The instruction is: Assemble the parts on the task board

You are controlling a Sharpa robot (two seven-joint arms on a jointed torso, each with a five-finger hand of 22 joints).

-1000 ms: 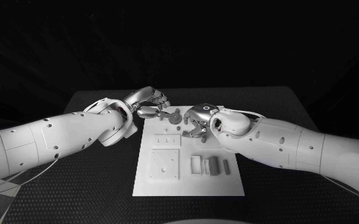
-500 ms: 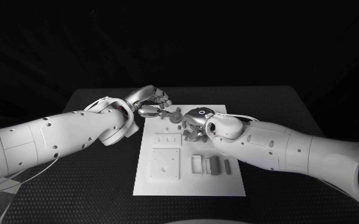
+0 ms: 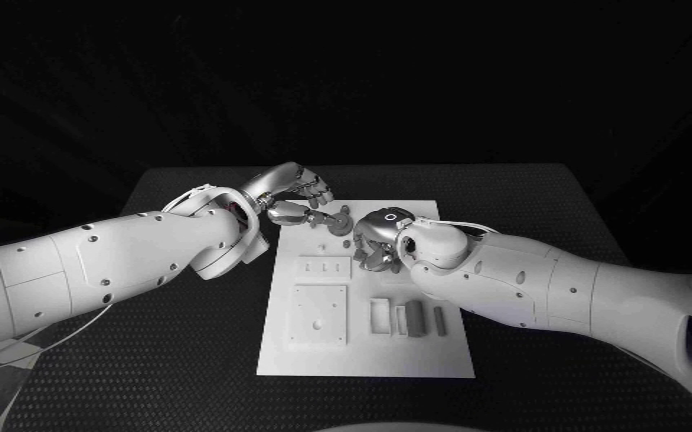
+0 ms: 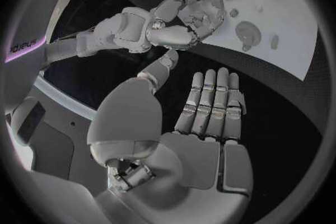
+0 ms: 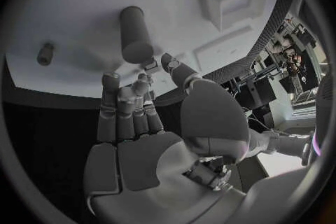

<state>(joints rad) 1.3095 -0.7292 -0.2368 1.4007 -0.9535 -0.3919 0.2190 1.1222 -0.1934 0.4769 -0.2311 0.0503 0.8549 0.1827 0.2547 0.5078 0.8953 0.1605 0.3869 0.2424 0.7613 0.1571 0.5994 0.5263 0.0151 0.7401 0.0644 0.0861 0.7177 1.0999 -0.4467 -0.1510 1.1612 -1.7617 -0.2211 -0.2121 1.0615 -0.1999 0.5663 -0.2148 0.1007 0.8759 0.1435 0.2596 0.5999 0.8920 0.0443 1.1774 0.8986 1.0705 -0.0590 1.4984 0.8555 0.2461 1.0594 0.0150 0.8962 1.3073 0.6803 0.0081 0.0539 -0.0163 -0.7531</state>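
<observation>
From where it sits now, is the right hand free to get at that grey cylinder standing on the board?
Probably yes. In the right wrist view the right hand is open, its fingertips just short of the grey cylinder, with only bare task board between them. The left hand stays off to the side.

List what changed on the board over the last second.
The right hand moved in over the task board toward the left hand, closing the gap beside the round part. The left hand, the board and the bars stayed put. No grasp or release shows.
</observation>
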